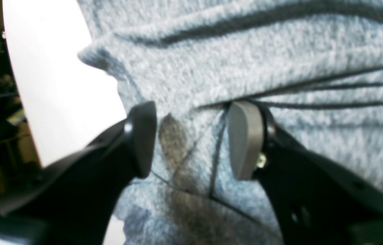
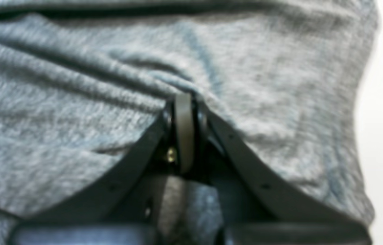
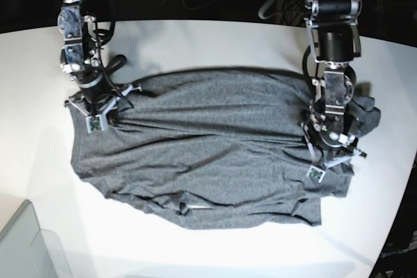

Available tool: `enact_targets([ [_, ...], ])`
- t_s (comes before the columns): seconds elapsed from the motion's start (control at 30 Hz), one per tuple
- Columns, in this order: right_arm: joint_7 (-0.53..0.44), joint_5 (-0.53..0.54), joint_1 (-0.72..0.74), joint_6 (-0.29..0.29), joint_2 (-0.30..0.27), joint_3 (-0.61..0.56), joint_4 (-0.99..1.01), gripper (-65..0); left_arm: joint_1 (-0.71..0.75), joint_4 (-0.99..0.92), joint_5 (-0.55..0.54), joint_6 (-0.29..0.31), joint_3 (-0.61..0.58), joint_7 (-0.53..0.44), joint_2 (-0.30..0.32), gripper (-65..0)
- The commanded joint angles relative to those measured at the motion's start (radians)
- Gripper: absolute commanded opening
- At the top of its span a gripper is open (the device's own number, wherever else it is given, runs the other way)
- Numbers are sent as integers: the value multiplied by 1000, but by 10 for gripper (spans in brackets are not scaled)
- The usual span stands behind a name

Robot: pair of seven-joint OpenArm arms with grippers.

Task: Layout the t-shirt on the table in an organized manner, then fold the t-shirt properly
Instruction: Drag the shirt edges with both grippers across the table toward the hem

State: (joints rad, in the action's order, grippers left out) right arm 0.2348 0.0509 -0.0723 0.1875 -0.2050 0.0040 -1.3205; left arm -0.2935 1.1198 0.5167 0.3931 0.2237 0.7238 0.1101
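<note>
Lying spread across the table (image 3: 195, 43), the t-shirt (image 3: 208, 154) is stretching between both arms. The right end effector (image 2: 184, 102) is pinching cloth at its nine o'clock edge. The left end effector (image 1: 191, 139) is standing spread over cloth at three o'clock.

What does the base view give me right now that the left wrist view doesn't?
Base only: the whole t-shirt spread wrinkled on the table, both arms, the right tool at one end, and a translucent bin corner.
Left wrist only: the left tool close up, its jaws apart over the fabric.
Both: grey shirt, white table, left tool at the shirt's edge.
</note>
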Motion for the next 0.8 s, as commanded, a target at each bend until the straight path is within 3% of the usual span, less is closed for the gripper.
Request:
enact_targets([
  [0.0, 62, -23, 9, -15, -15, 21, 17, -650, 7, 9, -5, 36, 10, 53, -11, -302],
  [0.13, 62, -23, 47, -15, -37, 81, 62, -650, 17, 118, -5, 45, 62, 58, -36, -302],
  [0.37, 64, -23, 44, -15, -55, 118, 46, -650, 35, 227, -5, 46, 75, 52, -26, -299],
  [0.77, 62, -23, -93, -15, -27, 133, -169, -650, -292, -209, -7, 36, 75, -57, -34, -298],
])
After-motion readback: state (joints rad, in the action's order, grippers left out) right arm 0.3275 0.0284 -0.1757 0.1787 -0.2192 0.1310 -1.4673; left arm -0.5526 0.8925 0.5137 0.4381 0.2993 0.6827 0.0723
